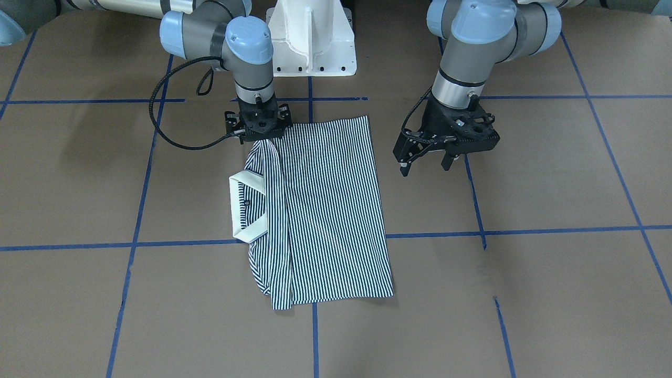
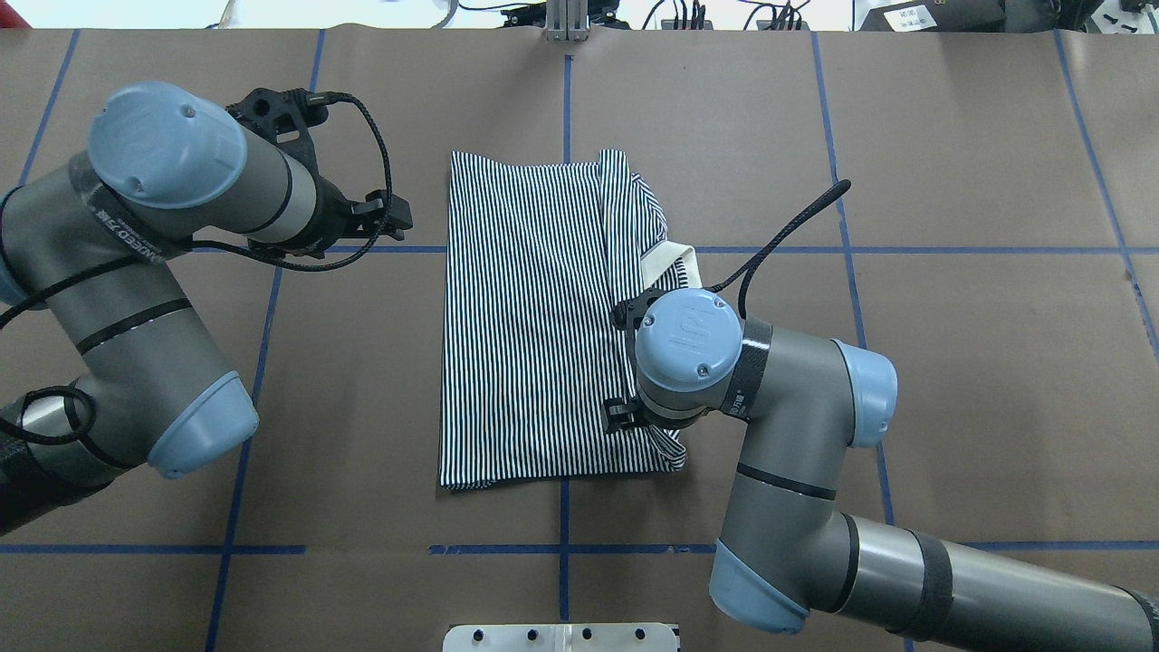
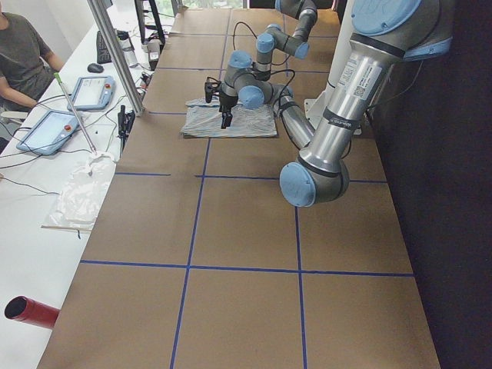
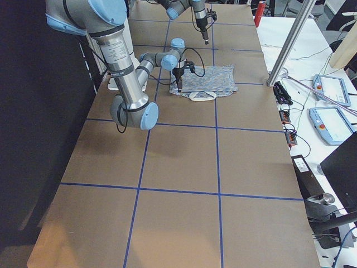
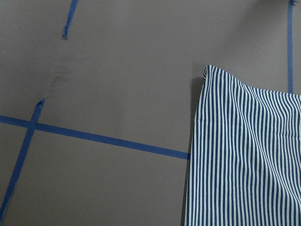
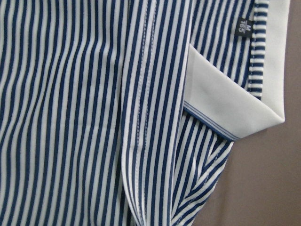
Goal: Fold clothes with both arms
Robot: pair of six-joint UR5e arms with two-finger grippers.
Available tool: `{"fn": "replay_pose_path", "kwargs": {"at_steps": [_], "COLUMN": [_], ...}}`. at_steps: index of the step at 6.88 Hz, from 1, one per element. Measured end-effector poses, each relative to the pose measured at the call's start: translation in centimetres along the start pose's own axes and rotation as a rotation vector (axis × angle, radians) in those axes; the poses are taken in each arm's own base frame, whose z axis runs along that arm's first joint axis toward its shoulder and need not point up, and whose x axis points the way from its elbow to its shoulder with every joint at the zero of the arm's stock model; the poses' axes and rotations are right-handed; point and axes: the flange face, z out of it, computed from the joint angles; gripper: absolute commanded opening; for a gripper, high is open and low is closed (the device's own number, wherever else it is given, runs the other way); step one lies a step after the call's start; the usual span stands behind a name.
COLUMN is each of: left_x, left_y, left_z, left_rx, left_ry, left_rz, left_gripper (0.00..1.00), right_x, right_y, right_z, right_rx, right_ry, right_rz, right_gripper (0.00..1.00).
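The polo shirt (image 6: 70, 94) lies nearest the lens in the right wrist view: thin navy-and-white stripes, with a stitched edge running top to bottom. Its plain cream collar (image 6: 225, 106) is folded to a point at the right. A small black size label (image 6: 243, 27) inside the neck reads "M" above digits that appear to be 165. No other writing on the garment can be read.

The shirt lies folded to an oblong at the centre of the brown bench (image 1: 551, 294), across the blue tape grid, with the collar toward the robot's right.

The right pincer (image 1: 261, 135) points straight down onto the shirt corner nearest the robot. Its fingers are wide open.

The left pincer (image 1: 425, 167) hangs tilted above bare bench just beside the shirt's opposite edge, fingers wide apart and holding nothing.
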Motion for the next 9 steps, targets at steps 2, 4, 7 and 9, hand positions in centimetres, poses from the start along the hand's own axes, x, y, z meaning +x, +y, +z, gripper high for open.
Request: {"fn": "replay_pose_path", "kwargs": {"at_steps": [2, 4, 7, 9], "left_x": [0.0, 0.0, 0.0, 0.2], "left_y": [0.0, 0.1, 0.2, 0.3], "left_z": [0.0, 0.0, 0.1, 0.1], "left_rx": [-0.001, -0.002, -0.003, -0.005], "left_ry": [0.000, 0.001, 0.001, 0.003], "left_rz": [0.000, -0.001, 0.001, 0.001], "left_gripper": [1.00, 1.00, 1.00, 1.00], "right_x": [0.3, 0.7, 1.4, 3.3], "right_y": [-0.1, 0.0, -0.1, -0.8], "right_z": [1.1, 1.7, 1.8, 1.6], "right_rx": [-0.015, -0.023, -0.033, -0.031], "right_ry": [0.019, 0.030, 0.051, 0.069], "right_rz": [-0.013, -0.016, -0.027, -0.039], "right_gripper": [1.00, 1.00, 1.00, 1.00]}}
